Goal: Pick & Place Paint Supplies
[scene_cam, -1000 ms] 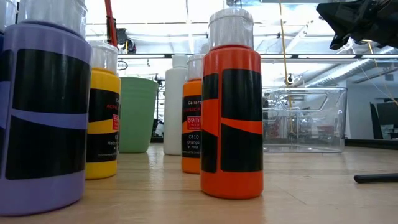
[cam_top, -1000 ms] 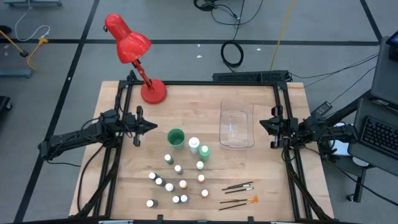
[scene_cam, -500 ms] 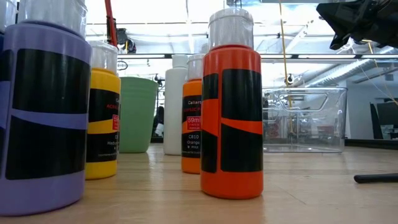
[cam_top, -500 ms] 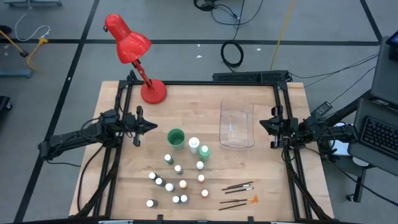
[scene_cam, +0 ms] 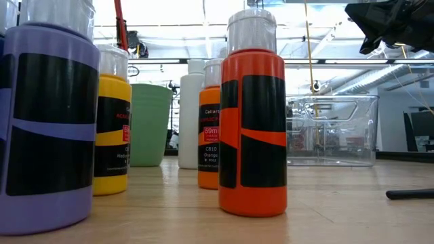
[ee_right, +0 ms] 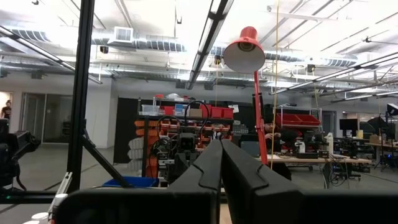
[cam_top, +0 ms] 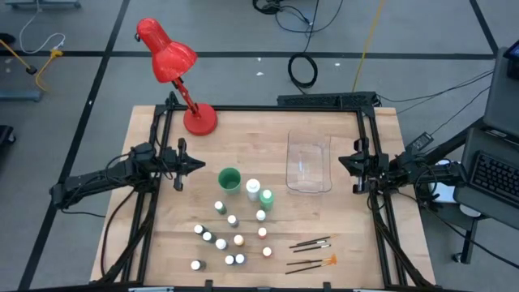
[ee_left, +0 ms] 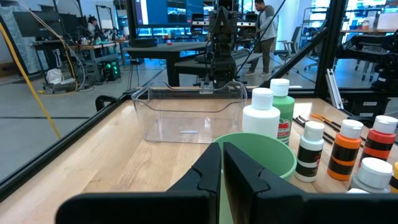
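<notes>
Both pincers, left [cam_top: 180,167] and right [cam_top: 353,167], hang closed, empty, touching nothing.

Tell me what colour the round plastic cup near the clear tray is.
Green; the round plastic cup shows best in the left wrist view.

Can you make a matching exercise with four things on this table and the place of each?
Things:
1. red lamp
2. clear tray
3. paintbrushes
4. green cup

Places, as the high view shows them:
a. near edge of the table, right of the small bottles
b. far left corner of the table
c. just in front of the left tool
d. just in front of the right tool

Pairs: 1-b, 2-d, 3-a, 4-c
</notes>
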